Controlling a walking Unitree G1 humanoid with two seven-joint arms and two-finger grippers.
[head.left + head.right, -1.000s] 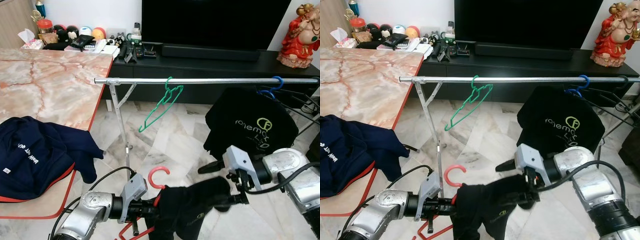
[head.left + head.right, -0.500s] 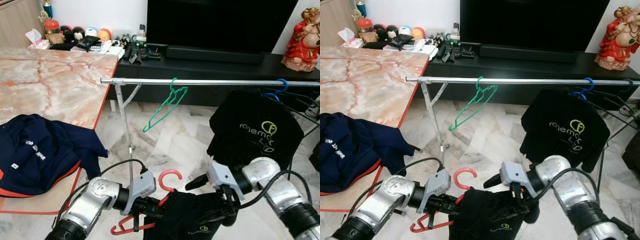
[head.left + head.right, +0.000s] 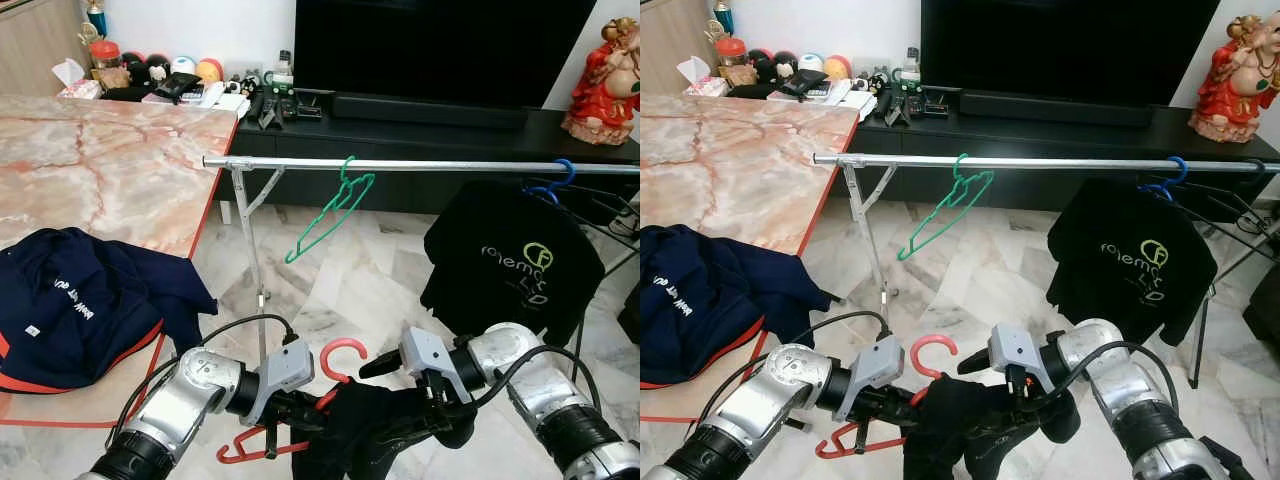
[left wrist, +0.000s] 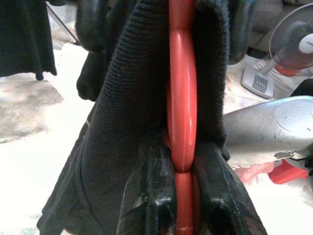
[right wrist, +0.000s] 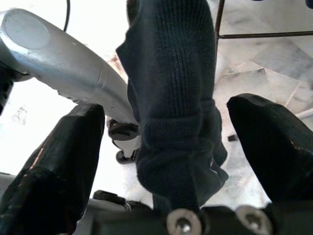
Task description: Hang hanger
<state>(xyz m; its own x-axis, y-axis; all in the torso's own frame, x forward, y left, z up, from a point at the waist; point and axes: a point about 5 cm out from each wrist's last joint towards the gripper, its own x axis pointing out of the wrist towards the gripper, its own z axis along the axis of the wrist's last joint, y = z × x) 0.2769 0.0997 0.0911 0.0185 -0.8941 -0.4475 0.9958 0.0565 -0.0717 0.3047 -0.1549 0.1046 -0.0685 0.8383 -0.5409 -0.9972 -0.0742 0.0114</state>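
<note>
A red hanger (image 3: pixel 343 350) carries a black garment (image 3: pixel 375 430) low over the floor, in front of the rack. My left gripper (image 3: pixel 300 410) is shut on the hanger's shoulder; in the left wrist view its fingers (image 4: pixel 146 196) clamp the red bar (image 4: pixel 182 98) with cloth on both sides. My right gripper (image 3: pixel 395 400) is open at the garment's right side. The dark cloth (image 5: pixel 176 117) hangs between its spread fingertips (image 5: pixel 63 161). The steel rail (image 3: pixel 420 165) runs across above, holding a bare green hanger (image 3: pixel 330 215) and a black printed T-shirt (image 3: pixel 510 260) on a blue hanger (image 3: pixel 555 175).
A marble table (image 3: pixel 100 150) with a red edge stands at the left, with a navy garment (image 3: pixel 80 300) draped on it. The rack's upright leg (image 3: pixel 255 250) rises beside my left arm. A black TV console (image 3: pixel 450 120) and a red statue (image 3: pixel 600 70) stand behind.
My right gripper has moved left and lower along the black garment. My left arm has stayed nearly in place with the red hanger still held. The camera has shifted a little.
</note>
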